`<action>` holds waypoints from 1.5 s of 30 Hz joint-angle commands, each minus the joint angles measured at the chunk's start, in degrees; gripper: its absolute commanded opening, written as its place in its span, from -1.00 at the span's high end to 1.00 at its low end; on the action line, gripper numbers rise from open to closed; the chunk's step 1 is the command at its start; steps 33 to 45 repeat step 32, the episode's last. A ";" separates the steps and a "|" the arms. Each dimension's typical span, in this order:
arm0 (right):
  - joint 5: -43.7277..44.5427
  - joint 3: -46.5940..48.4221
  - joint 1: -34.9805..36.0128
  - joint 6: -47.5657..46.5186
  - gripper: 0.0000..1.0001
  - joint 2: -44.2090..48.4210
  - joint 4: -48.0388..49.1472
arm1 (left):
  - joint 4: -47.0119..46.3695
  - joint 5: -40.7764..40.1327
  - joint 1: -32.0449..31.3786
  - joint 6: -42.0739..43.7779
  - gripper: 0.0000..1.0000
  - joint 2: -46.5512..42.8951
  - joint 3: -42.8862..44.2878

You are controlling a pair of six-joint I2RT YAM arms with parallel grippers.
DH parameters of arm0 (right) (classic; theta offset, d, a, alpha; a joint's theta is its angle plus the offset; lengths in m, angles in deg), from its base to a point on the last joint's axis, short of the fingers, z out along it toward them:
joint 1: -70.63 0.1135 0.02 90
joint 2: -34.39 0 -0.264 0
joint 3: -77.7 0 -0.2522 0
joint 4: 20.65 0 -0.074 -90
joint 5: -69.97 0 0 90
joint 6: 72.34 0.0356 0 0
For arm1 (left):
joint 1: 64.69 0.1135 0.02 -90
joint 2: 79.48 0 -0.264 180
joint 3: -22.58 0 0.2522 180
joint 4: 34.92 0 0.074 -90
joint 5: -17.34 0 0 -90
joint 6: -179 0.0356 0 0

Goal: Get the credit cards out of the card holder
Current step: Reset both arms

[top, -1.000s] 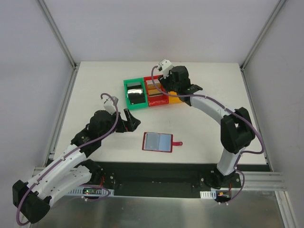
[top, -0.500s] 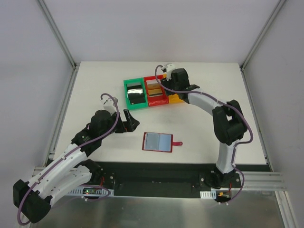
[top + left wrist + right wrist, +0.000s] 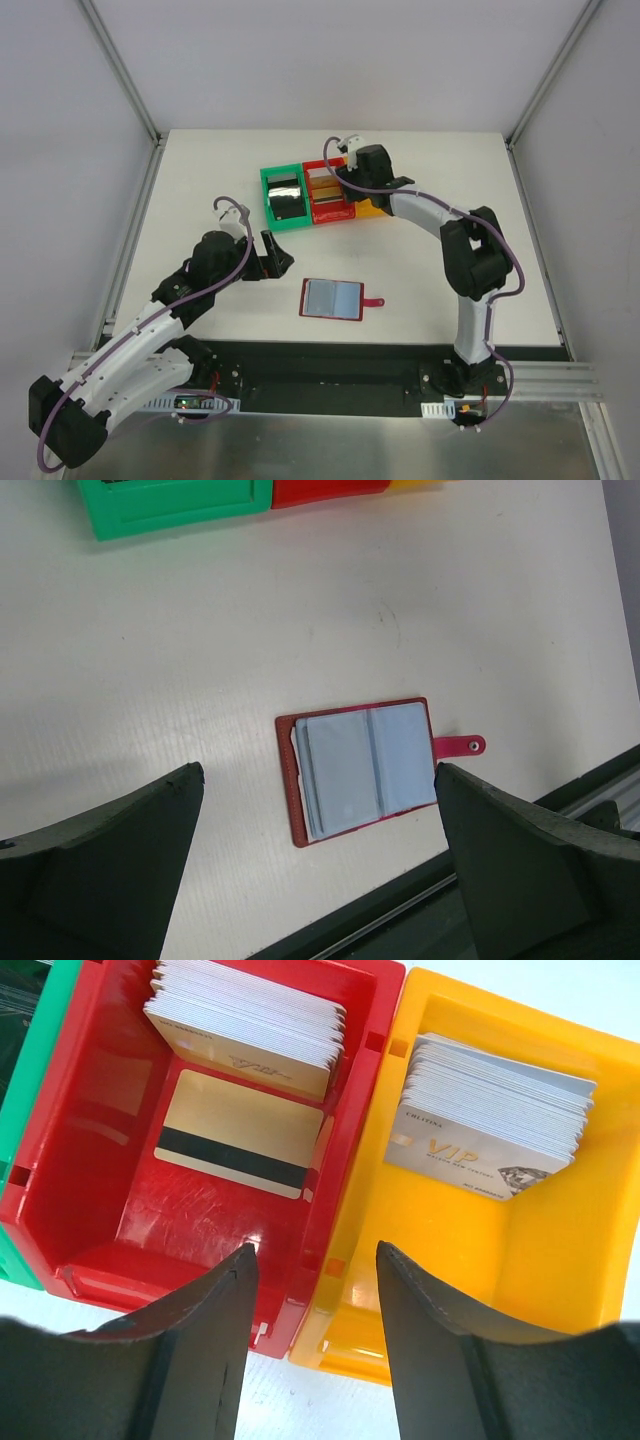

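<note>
Wallet (image 3: 330, 298) lies open and flat on the bench (image 3: 200, 170), grey-blue lining up. It is near the front edge, between the two arm bases. Its red tab (image 3: 375, 301) sticks out to the right, flat on the bench. Cannot tell what the pockets hold.

Left hand (image 3: 280, 254): wide open, nothing between the fingers. It hangs to the left of the wallet, apart from it. In the wrist view the wallet shows between the two fingers, down on the bench and untouched.

Right hand (image 3: 315, 1260): jaws apart, holding nothing. It is above the near ends of the red bin (image 3: 90, 1160) and yellow bin (image 3: 560, 1260), straddling the walls where the two bins meet.

Cards (image 3: 245, 1020): one stack stands at the far end of the red bin. A single gold card (image 3: 240, 1145) with a black stripe lies just in front of that stack. Another stack (image 3: 490, 1120) sits in the yellow bin, its top face marked VIP.

Green bin (image 3: 265, 195) touches the red bin's left side and holds a shiny black block (image 3: 284, 195).
</note>
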 commanded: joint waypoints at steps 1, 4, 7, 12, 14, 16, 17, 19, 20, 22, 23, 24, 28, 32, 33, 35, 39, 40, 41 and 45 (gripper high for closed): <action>2.28 0.00 0.34 1.47 -0.06 1.51 -0.03 | -0.48 -0.61 0.49 0.38 -0.98 -0.52 1.42; 4.21 -2.54 0.34 1.56 -0.09 5.37 0.67 | -0.40 -1.32 0.58 0.47 -0.98 -0.79 1.68; 6.58 -5.88 0.35 1.04 -0.17 11.51 0.85 | 0.22 -0.44 0.67 0.38 -0.98 -0.44 3.17; 8.43 -14.31 0.34 2.17 -0.43 22.76 0.58 | 4.87 -2.99 0.76 -3.91 -0.98 5.08 7.21; 8.44 -19.23 0.35 3.66 -0.51 27.59 0.76 | 5.75 -2.99 0.76 -6.37 -0.98 7.46 8.09; 8.61 -23.98 0.35 5.50 -0.60 32.43 1.29 | 6.37 -2.55 0.76 -8.84 -0.98 9.22 8.71; 8.26 -26.35 0.43 6.47 -0.66 34.98 1.29 | 6.28 -1.94 0.76 -9.72 -0.98 9.84 9.06; 7.91 -30.83 0.78 8.58 -0.92 39.55 1.55 | 6.46 -1.93 0.76 -11.21 -0.98 10.81 9.41; 7.73 -33.29 1.22 9.55 -0.92 42.10 1.73 | 6.46 -2.11 0.76 -11.83 -0.98 10.99 9.68; 7.90 -37.78 2.45 10.87 -0.92 46.67 2.60 | 6.55 -2.63 0.76 -12.19 -0.98 11.08 9.94; 8.52 -39.63 3.15 11.05 -0.92 48.69 2.87 | 6.46 -2.99 0.76 -11.93 -0.98 10.99 10.20; 8.78 -41.47 3.94 11.58 -0.92 50.71 3.13 | 6.55 -3.51 0.76 -11.75 -0.98 11.07 10.38; 8.17 -45.70 5.79 12.02 -0.92 57.49 2.96 | 6.55 -4.39 0.76 -10.61 -0.98 11.77 11.00; 8.43 -46.33 5.88 12.28 -0.92 61.27 1.91 | 7.07 -4.92 0.76 -10.87 -0.98 13.45 11.09; 8.43 -46.33 5.88 12.28 -0.92 61.27 1.91 | 7.07 -4.92 0.76 -10.87 -0.98 13.45 11.09; 8.43 -46.33 5.88 12.28 -0.92 61.27 1.91 | 7.07 -4.92 0.76 -10.87 -0.98 13.45 11.09; 8.43 -46.33 5.88 12.28 -0.92 61.27 1.91 | 7.07 -4.92 0.76 -10.87 -0.98 13.45 11.09; 8.43 -46.33 5.88 12.28 -0.92 61.27 1.91 | 7.07 -4.92 0.76 -10.87 -0.98 13.45 11.09; 8.43 -46.33 5.88 12.28 -0.92 61.27 1.91 | 7.07 -4.92 0.76 -10.87 -0.98 13.45 11.09; 8.43 -46.33 5.88 12.28 -0.92 61.27 1.91 | 7.07 -4.92 0.76 -10.87 -0.98 13.45 11.09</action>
